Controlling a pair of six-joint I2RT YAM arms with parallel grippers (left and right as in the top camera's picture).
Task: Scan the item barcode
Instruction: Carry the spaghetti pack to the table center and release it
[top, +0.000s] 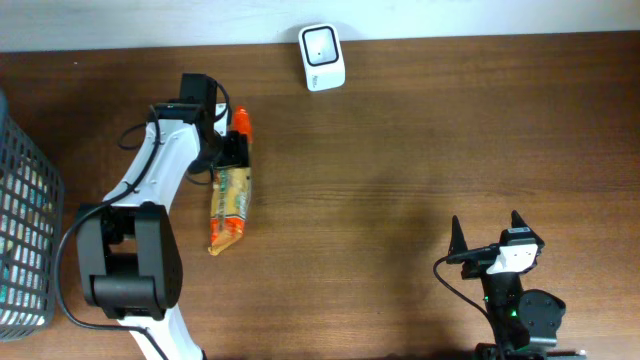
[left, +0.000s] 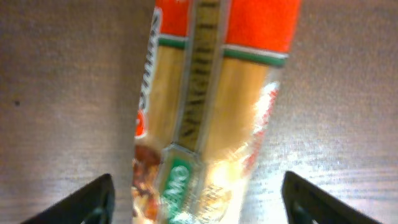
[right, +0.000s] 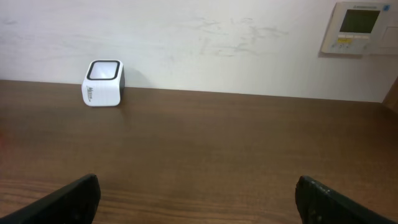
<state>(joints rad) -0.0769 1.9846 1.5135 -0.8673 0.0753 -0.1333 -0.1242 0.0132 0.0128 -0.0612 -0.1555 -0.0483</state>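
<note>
Overhead, the spaghetti packet (top: 232, 195) lies flat on the counter (top: 420, 170) left of centre, well apart from the white barcode scanner (top: 322, 57) at the top edge. The left fingers (left: 87, 202) stand open, straddling the packet without touching it. The right fingers (right: 68, 199) are open and empty at lower right. A good grasp would likely close across the narrow width, leaving the barcode uncovered; no barcode shows here. The packet has clear film, orange ends and a green label, and probably feels slippery.

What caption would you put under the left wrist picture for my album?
Open left gripper above a spaghetti packet lying on the wooden table.
</note>
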